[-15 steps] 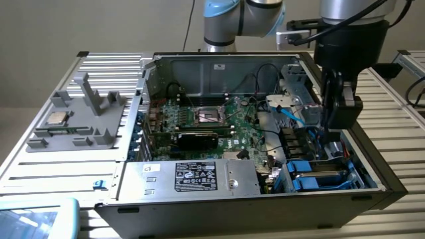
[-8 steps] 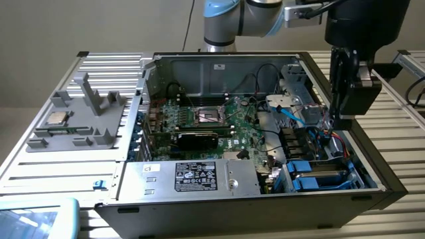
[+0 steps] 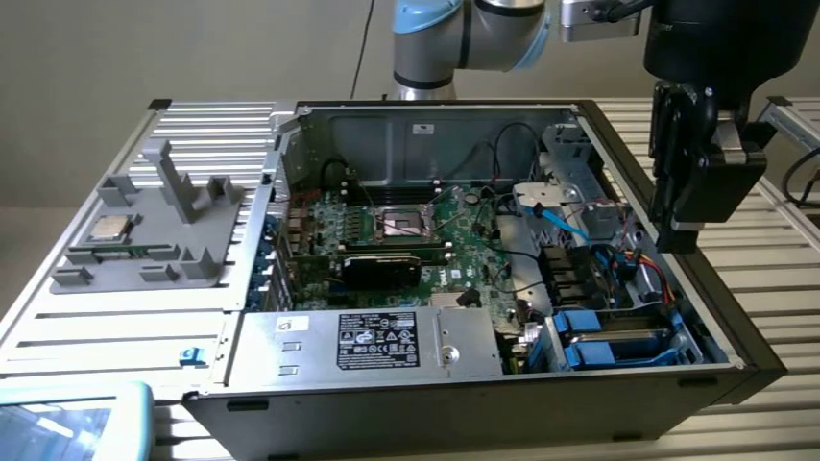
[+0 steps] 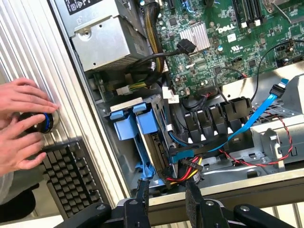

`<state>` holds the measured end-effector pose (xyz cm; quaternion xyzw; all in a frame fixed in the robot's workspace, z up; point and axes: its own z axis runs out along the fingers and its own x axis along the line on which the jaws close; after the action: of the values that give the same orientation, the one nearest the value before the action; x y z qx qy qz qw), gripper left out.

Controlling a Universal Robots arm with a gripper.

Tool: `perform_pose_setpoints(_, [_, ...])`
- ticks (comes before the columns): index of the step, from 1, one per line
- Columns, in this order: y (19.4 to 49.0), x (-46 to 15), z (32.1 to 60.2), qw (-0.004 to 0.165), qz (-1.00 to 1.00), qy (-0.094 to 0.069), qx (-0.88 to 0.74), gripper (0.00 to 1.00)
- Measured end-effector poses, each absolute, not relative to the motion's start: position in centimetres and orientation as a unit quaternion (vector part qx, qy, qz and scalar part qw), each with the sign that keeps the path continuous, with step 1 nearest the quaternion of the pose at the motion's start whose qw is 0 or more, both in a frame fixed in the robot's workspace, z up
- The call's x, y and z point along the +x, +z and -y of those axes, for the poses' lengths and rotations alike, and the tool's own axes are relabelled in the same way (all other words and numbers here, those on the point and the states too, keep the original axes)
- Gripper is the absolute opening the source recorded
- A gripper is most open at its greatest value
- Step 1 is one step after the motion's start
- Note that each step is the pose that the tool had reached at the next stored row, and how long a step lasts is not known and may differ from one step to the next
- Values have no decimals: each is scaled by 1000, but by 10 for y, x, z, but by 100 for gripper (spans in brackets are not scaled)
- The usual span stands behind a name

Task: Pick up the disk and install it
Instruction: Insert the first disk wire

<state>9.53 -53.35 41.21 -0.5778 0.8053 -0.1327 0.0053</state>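
On the exterior view's left, a grey tray (image 3: pixel 154 230) sits on the bench (image 3: pixel 103 336) beside the open computer case (image 3: pixel 448 413). Further right, the disk (image 3: pixel 617 338) lies in its blue carrier in the drive bay at the case's corner, below my gripper (image 3: pixel 675 240). I hang above the case's wall, fingers apart, holding and touching nothing.

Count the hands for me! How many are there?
2. One hand rests on the round knob; the other hand touches it too, nearer the keyboard. Others may be hidden.
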Motion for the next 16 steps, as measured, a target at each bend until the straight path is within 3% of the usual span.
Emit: perform_pose_setpoints(16, [412, 94, 539, 9, -805, -127, -579, 44])
